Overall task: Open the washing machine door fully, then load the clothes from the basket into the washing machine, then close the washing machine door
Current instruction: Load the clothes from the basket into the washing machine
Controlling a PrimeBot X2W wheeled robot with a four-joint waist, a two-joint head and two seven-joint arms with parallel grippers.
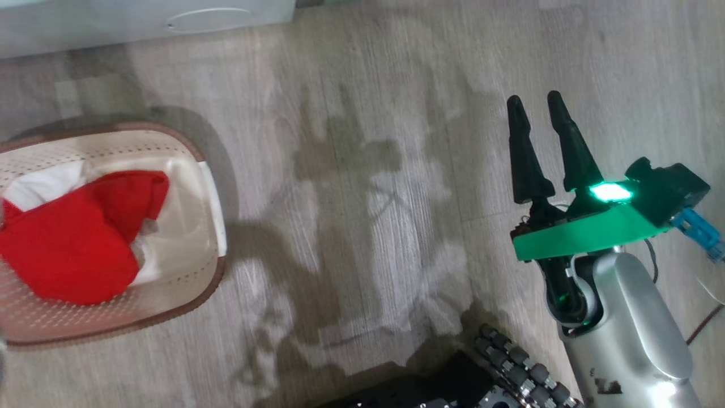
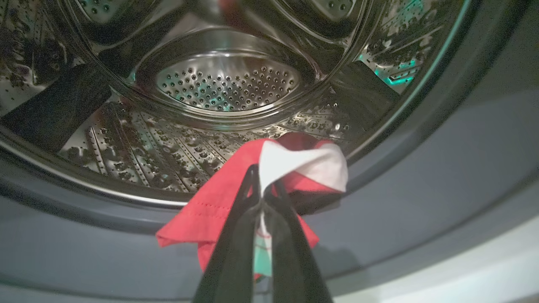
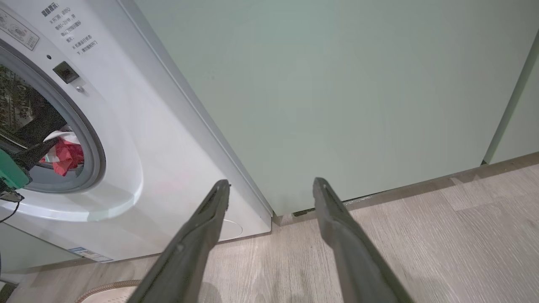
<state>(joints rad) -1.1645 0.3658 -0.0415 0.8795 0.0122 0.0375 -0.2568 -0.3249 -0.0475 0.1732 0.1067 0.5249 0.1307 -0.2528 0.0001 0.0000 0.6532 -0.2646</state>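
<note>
Left claw (image 2: 263, 181), seemingly tight on clothes (image 2: 202, 214)

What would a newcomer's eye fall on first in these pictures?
The red and white cloth pinched in the shut left gripper, at the mouth of the steel drum. Next, the red garment heaped in the cream basket at the head view's left, and the open right gripper at its right.

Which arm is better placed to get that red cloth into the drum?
Left: the left tool pinches the red cloth at the drum mouth; the right tool hangs open by the cabinet.
</note>
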